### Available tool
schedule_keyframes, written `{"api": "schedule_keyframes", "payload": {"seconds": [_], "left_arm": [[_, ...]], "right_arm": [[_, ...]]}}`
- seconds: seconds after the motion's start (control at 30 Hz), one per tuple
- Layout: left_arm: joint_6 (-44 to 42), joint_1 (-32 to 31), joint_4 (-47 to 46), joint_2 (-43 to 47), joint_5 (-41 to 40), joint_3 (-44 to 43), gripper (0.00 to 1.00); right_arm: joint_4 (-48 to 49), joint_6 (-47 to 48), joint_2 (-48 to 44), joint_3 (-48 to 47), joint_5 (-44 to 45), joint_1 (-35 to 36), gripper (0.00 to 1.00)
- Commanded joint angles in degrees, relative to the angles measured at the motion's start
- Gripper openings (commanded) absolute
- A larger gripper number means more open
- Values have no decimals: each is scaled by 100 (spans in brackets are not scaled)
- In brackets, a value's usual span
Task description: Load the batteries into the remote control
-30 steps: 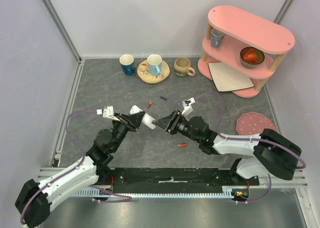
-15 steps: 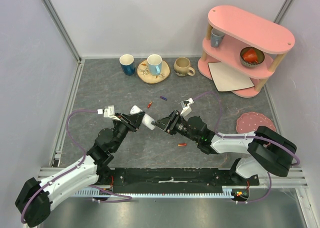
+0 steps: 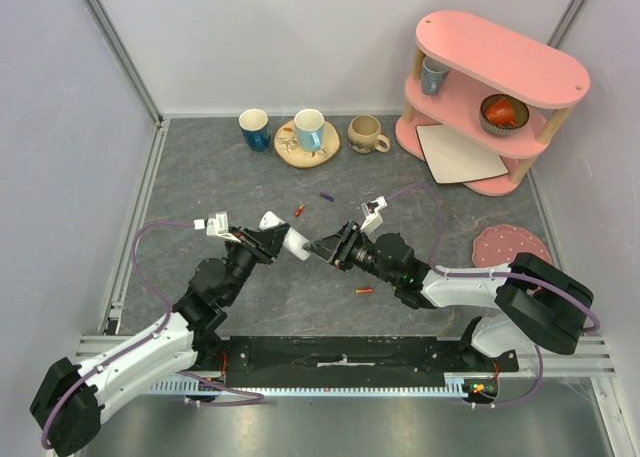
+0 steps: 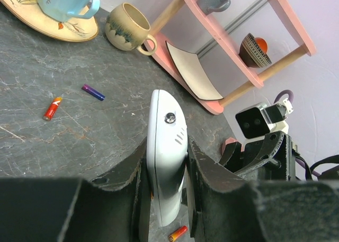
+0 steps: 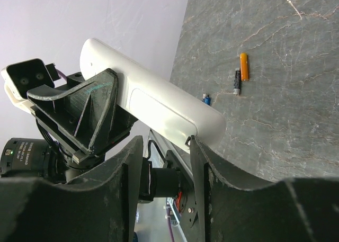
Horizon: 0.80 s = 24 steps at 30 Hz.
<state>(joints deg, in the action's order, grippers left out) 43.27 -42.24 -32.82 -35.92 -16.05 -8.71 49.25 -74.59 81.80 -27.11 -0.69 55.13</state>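
Tabletop [image 3: 250,177] grey (veined), scattered batteries [image 3: 365,291], lilac walls [image 3: 300,47]

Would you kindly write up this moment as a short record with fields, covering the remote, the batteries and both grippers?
remote control: white, raised off the table, clamped by the left gripper
left gripper: shut on the remote control
right gripper: jaws apart, at the remote's free end; contact unclear
loose on table: red-orange battery, purple battery close to it, orange battery nearer the arm bases
battery in either gripper: none seen
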Motion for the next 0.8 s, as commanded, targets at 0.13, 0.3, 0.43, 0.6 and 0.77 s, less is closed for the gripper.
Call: {"api": "schedule_keyframes", "payload": {"seconds": [0.13, 0.3, 0.43, 0.6, 0.77], "left_arm": [[-222, -100, 64, 24, 32, -192, 2], [-231, -100, 162, 41, -100, -184, 2], [-231, -100, 188, 24, -126, -192, 2], [-231, -100, 241, 15, -170, -201, 2], [-213, -100, 276, 24, -222, -219, 2]], "right_arm": [[445, -56, -156, -189, -160, 24, 48], [471, -65, -173, -172, -168, 24, 48], [489, -82, -191, -171, -195, 24, 48], [497, -82, -208, -180, -230, 24, 48], [497, -91, -235, -189, -300, 32, 48]]}}
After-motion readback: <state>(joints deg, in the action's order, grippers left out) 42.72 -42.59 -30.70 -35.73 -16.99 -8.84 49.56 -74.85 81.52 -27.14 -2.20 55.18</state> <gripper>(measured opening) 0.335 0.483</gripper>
